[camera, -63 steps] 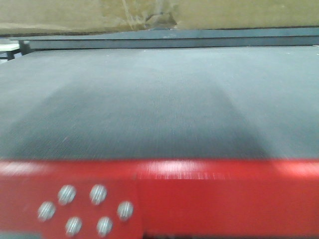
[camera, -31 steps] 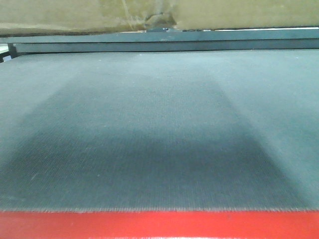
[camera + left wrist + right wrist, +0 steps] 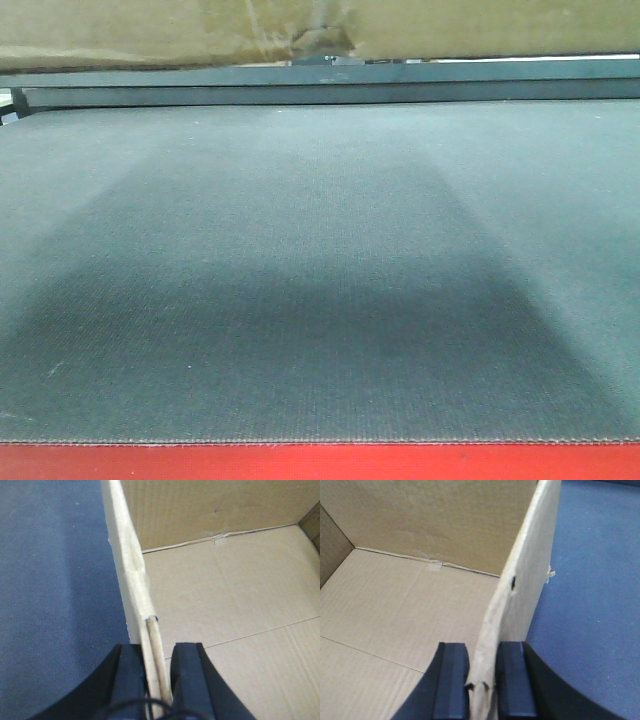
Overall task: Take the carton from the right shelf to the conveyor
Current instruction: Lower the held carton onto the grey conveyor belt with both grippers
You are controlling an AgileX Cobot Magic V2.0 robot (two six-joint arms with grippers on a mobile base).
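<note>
Two claws: left claw [image 3: 157,654], right claw [image 3: 482,651], each clamped on a wall of one carton [image 3: 225,595]: corrugated brown card, open-topped. One conveyor [image 3: 320,250]: flat, woven, blue-grey; red strip [image 3: 320,463].

1. In the front view the conveyor [image 3: 320,200] is dimly lit. A broad shadow is cast across it, widening toward 6 o'clock, while paler belt is left at 9 and 3 o'clock.
2. The weave is resolved most clearly near the red edge strip [image 3: 320,462]. The carton [image 3: 150,30] at 12 o'clock is rendered soft.
3. In both wrist views the cardboard is lit softly and evenly, in a warm tone.
4. The left pincer [image 3: 155,655] and right pincer [image 3: 482,655], at 6 o'clock, are seen dark and slightly out of focus.
</note>
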